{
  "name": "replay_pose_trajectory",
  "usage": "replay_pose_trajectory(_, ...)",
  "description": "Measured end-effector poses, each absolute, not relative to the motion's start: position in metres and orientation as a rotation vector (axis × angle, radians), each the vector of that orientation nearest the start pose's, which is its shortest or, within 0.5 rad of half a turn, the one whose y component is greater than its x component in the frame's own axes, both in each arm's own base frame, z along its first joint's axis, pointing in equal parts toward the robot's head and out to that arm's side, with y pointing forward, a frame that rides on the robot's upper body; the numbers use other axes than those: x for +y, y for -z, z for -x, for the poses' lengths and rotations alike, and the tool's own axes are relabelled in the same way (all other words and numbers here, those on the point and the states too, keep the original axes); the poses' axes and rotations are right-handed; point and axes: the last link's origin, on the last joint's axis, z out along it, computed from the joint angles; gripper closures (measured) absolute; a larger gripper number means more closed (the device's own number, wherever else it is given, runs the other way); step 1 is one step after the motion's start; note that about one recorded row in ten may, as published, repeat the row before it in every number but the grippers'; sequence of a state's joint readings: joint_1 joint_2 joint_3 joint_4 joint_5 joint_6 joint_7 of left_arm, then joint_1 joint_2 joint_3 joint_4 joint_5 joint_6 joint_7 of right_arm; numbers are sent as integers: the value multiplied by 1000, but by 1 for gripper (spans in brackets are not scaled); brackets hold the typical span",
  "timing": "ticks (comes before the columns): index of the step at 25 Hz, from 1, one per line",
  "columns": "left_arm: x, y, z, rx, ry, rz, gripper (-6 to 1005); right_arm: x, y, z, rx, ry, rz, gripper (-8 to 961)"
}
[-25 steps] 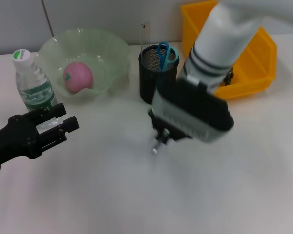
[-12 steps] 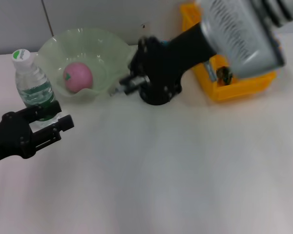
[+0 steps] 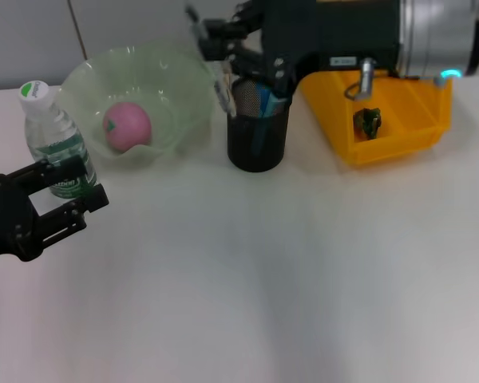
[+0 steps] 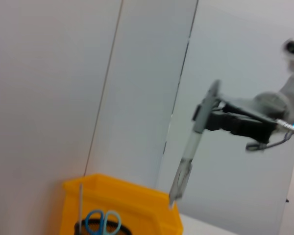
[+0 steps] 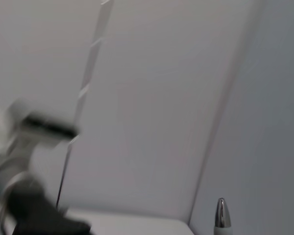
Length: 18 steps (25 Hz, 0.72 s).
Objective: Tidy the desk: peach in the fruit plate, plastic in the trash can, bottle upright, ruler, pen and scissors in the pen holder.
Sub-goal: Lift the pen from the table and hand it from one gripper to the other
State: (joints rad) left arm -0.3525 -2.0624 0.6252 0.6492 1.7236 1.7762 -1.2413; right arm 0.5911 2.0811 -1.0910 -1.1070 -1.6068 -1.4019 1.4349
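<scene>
Right gripper [image 3: 211, 44], closed on pen [image 3: 221, 86], is hovering over pen holder [image 3: 258, 136] holding scissors [image 4: 103, 221]. Peach [image 3: 128, 126] is sitting in fruit plate [image 3: 176, 80]. Left gripper [image 3: 68, 199] is idling open near the table's left edge.

Scissors [image 3: 263, 104] crowding pen holder [image 3: 258, 136] mouth

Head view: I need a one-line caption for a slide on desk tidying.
Right gripper holds a pen above the pen holder; peach in the fruit plate, bottle upright, left gripper idle.
</scene>
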Motion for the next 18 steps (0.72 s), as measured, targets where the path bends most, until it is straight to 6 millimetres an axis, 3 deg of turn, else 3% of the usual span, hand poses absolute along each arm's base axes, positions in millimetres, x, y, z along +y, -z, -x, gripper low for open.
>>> replay_pose_trajectory(2, 280, -40, 279, -488, 1116, 2502, 398, 373, -33, -133, 89, -950, 2629, 842)
replay_pose_trajectory(7, 279, -38, 275, -468, 1140, 2511, 398, 365, -29, -156, 288, -1120, 2567, 842)
replay_pose_trajectory(18, 274, -33, 280, -437, 1167, 2462, 399, 354, -19, -169, 461, -1311, 2550, 842)
